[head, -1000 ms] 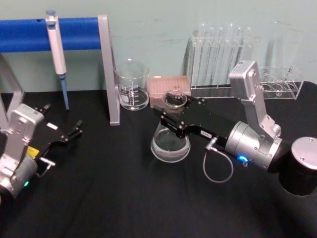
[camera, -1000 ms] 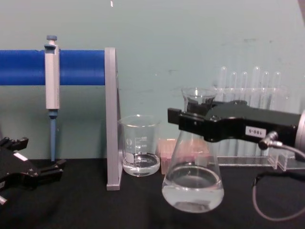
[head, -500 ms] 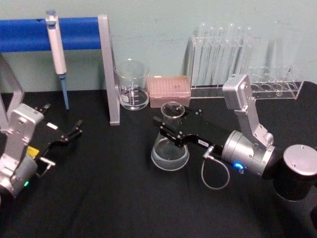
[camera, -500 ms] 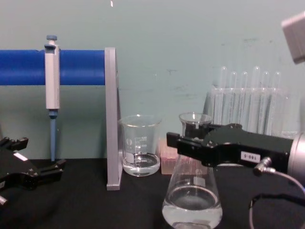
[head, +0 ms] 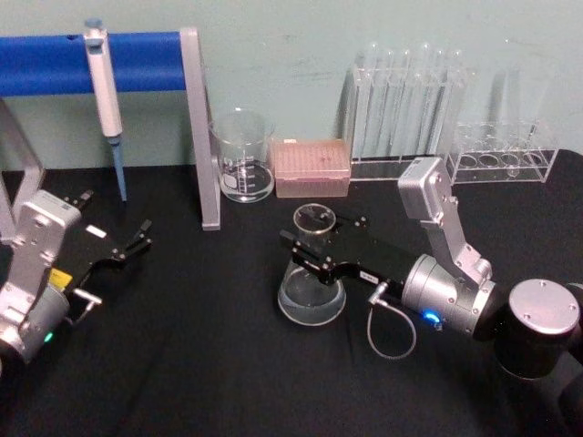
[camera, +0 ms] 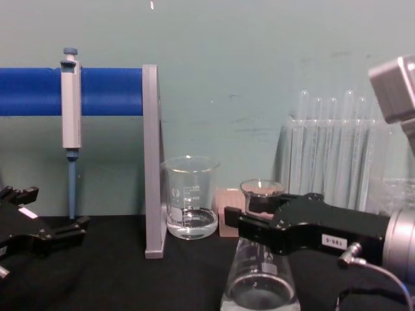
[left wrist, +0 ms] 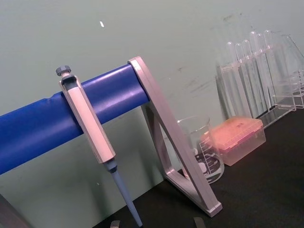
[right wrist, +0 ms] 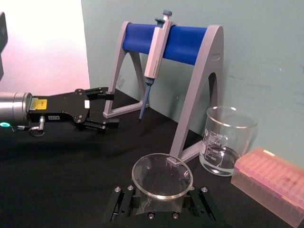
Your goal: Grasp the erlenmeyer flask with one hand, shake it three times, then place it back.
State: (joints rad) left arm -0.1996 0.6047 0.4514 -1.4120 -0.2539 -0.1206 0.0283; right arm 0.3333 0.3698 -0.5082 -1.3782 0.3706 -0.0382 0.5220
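1. The erlenmeyer flask (head: pixel 311 278), clear conical glass holding a little clear liquid, is held over mid-surface, in front of the beaker (head: pixel 242 155) and pink tip box (head: pixel 312 167).
2. The right claw (head: pixel 305 248) is clamped round its narrow neck, just under the flared rim.
3. Grasp done; whether any shakes are done cannot be told, and release remains.
4. The left claw (head: pixel 137 241) rests parked at the left, jaws apart, empty, above the black surface (head: pixel 200 364).
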